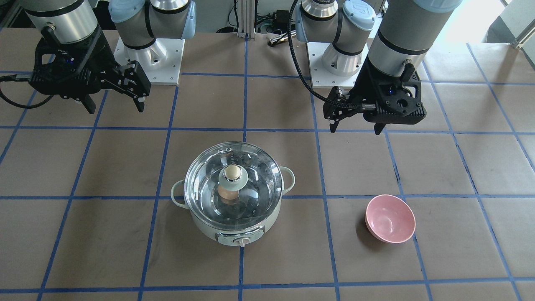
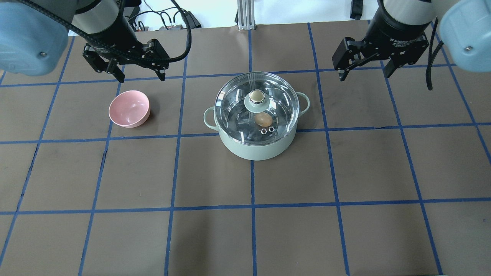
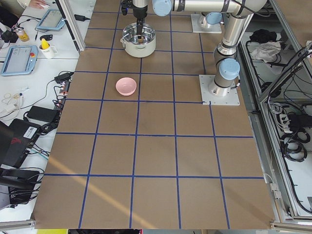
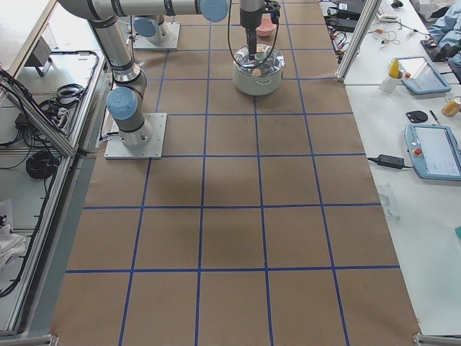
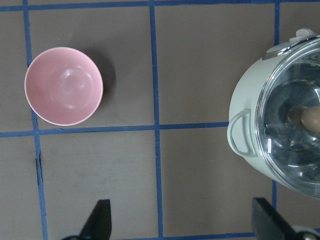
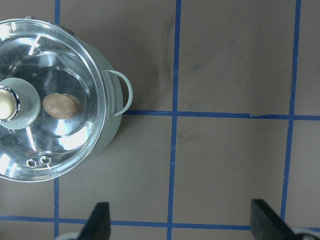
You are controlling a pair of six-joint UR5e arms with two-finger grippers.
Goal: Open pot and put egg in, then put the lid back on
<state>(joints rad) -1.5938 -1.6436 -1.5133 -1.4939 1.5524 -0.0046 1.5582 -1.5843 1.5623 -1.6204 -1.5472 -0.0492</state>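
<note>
The pale mint pot (image 1: 205, 230) stands mid-table with its glass lid (image 1: 261, 184) seated on it, beige knob (image 1: 232, 171) on top. The tan egg (image 1: 228, 193) lies inside on the steel bottom, seen through the glass; it also shows in the overhead view (image 2: 263, 119) and the right wrist view (image 6: 60, 106). My left gripper (image 2: 142, 78) is open and empty, raised behind the pink bowl (image 2: 129, 108), apart from the pot (image 2: 253, 147). My right gripper (image 2: 364, 76) is open and empty, raised beyond the pot's right handle.
The pink bowl (image 1: 390, 218) sits empty on my left of the pot, also in the left wrist view (image 5: 64, 86). Brown table surface with blue tape grid lies around both. Arm bases stand at the table's robot-side edge.
</note>
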